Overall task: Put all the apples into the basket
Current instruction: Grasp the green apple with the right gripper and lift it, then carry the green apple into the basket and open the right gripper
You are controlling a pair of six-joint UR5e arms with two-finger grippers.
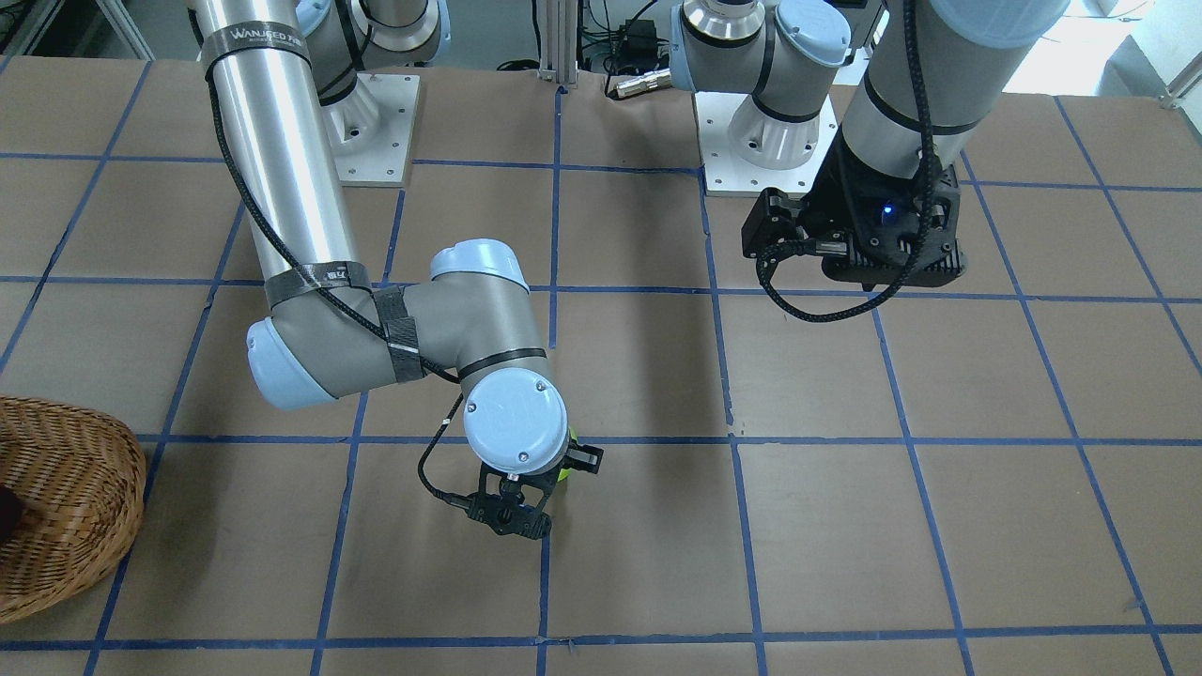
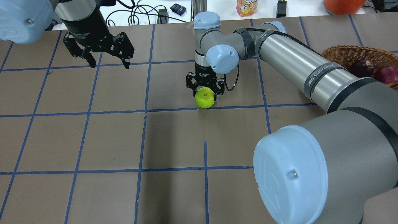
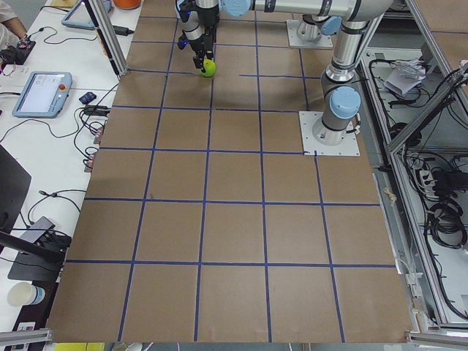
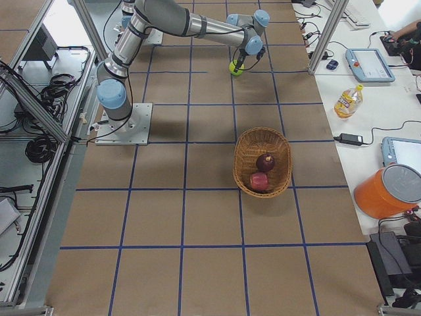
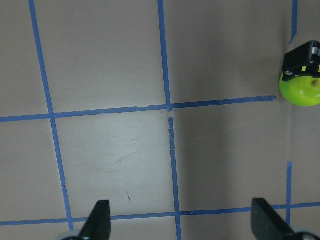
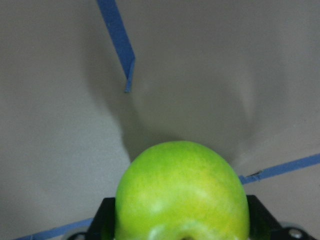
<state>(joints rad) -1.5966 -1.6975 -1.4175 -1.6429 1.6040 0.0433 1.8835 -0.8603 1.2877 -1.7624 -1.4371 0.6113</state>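
Bright green apple [image 2: 205,97], round, with no marked long axis. Stem dimple turned up toward the right wrist camera, so core roughly upright. Glossy skin, a faint yellowish tinge across the top, a small dark speck at the dimple. Pinched from two sides by the black fingers [image 2: 219,89] of the right gripper [image 2: 206,94], itself pointing down at a slight tilt. Placed near the middle of the brown, blue-taped surface [image 2: 174,140], right by a tape line; hard to tell whether touching it or just clear of it. Well apart, toward the robot's right, the light-brown woven basket [image 2: 342,51], with a dark maroon apple [image 2: 362,67] and a red apple [image 2: 387,76] lying close together inside. On the opposite side, the left gripper [image 2: 109,65] hanging above the surface, fingers spread wide.
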